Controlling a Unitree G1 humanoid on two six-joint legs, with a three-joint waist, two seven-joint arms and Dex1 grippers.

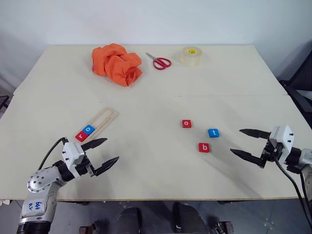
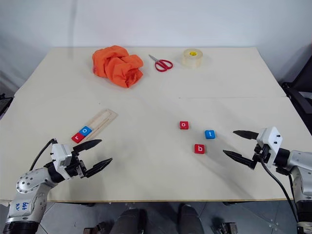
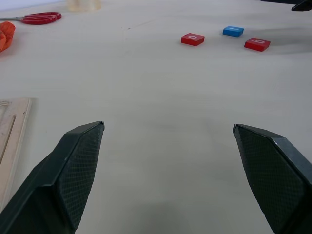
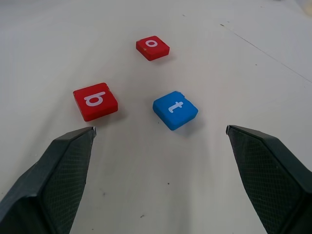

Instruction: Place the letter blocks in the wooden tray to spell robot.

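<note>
The wooden tray (image 1: pixel 100 122) lies at the left of the table, with a red r block (image 1: pixel 81 136) and a blue o block (image 1: pixel 88 129) at its near end. My left gripper (image 1: pixel 108 152) hovers open just in front of that end, holding nothing. Right of centre lie three loose blocks: a red o (image 1: pixel 186 124), a blue t (image 1: pixel 213 132) and a red b (image 1: pixel 204 147). My right gripper (image 1: pixel 236 142) stands open to the right of them, its fingers pointing at them with a gap between. The right wrist view shows the b (image 4: pixel 95 101), the t (image 4: pixel 175 110) and the o (image 4: pixel 152 48) ahead.
At the back of the table sit a crumpled orange cloth (image 1: pixel 117 64), red-handled scissors (image 1: pixel 159 61) and a roll of clear tape (image 1: pixel 191 56). A seam (image 1: pixel 204 95) runs across the tabletop. A dark chair (image 1: pixel 302 92) stands past the right edge.
</note>
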